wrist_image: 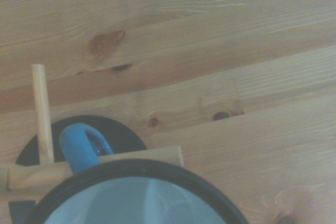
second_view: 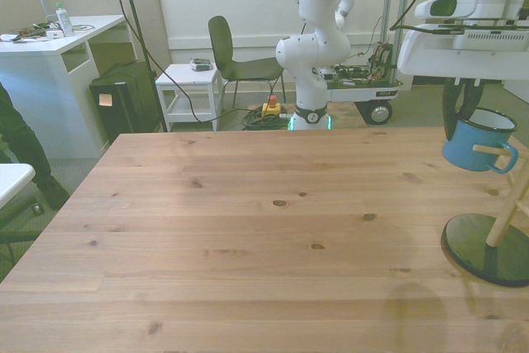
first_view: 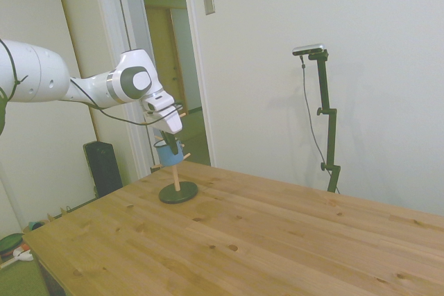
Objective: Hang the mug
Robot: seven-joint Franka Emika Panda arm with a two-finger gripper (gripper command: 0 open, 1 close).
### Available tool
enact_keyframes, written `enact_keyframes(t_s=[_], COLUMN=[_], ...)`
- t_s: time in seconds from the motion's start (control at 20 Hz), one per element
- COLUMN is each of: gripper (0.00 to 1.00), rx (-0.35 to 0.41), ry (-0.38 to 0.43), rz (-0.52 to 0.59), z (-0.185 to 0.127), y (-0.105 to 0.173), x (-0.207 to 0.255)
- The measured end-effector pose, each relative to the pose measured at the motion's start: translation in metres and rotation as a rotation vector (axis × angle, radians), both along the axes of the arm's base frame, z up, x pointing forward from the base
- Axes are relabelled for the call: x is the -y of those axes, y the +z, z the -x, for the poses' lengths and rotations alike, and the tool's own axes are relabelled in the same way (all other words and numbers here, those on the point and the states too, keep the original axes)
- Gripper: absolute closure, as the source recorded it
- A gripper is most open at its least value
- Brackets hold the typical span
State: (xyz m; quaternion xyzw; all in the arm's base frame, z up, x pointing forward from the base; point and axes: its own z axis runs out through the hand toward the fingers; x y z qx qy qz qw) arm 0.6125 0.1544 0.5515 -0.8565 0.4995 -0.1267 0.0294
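Mug [second_view: 477, 144], light blue: hanging in the air above the table [second_view: 248, 229], its handle [wrist_image: 79, 148] sitting around a wooden peg [wrist_image: 142, 157] of the rack. Rack base [second_view: 488, 250], dark disc: resting near the front view's right edge. Tool [second_view: 463, 109]: fingers clamping the mug's rim.
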Motion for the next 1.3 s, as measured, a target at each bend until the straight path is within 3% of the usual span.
enact_keyframes(t_s=[0.05, 0.1, 1.0, 1.3], gripper=[1.0, 0.0, 0.0, 0.0], rx=[0.0, -0.004, -0.027, -0.001], ry=[0.0, -0.001, -0.029, -0.062], rz=[0.002, 0.004, 0.013, 0.002], z=[-0.001, -0.001, -0.001, 0.017], y=[-0.001, -0.002, -0.012, -0.004], x=[-0.003, -0.005, 0.001, 0.029])
